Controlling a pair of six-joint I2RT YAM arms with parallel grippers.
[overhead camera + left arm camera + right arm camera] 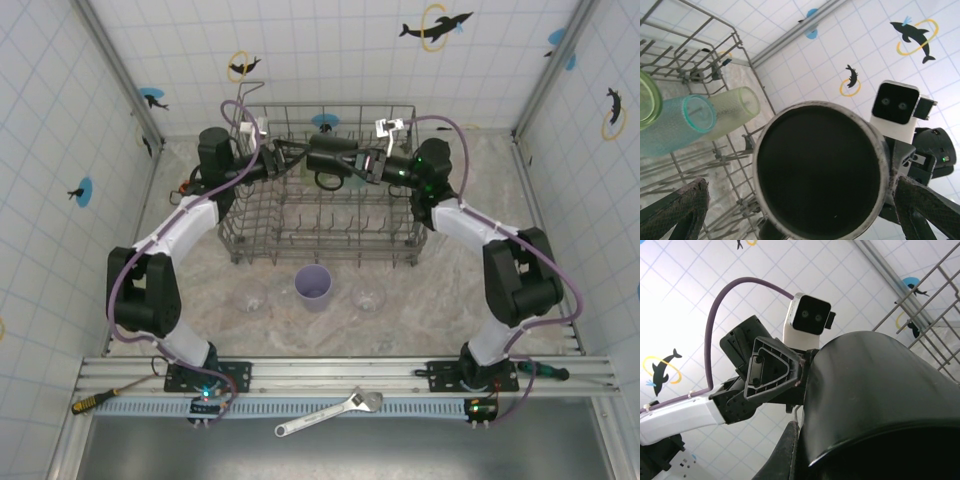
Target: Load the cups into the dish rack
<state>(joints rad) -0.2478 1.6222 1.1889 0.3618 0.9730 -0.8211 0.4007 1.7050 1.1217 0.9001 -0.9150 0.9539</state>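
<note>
Left wrist: black cup point(820, 175) sits inside wide-spread left hand point(800, 190); right hand point(372, 166) clamps it.

Seven cups point(313, 287); one dish rack point(330, 232)

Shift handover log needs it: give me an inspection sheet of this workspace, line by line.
Surface: marbled grey table, no spills seen.
Job's things: dish rack mid-table; teal cup and pale green cup lying inside; black cup in the air above it; lavender cup between two clear cups on the table in front.
Clutter: wrench and two screwdrivers along the front rail.
Grippers: left gripper has fingers spread beside the black cup; right gripper grips it.
Cables: purple cables arc off both wrists.
Surroundings: tiled walls with dolphin stickers.
</note>
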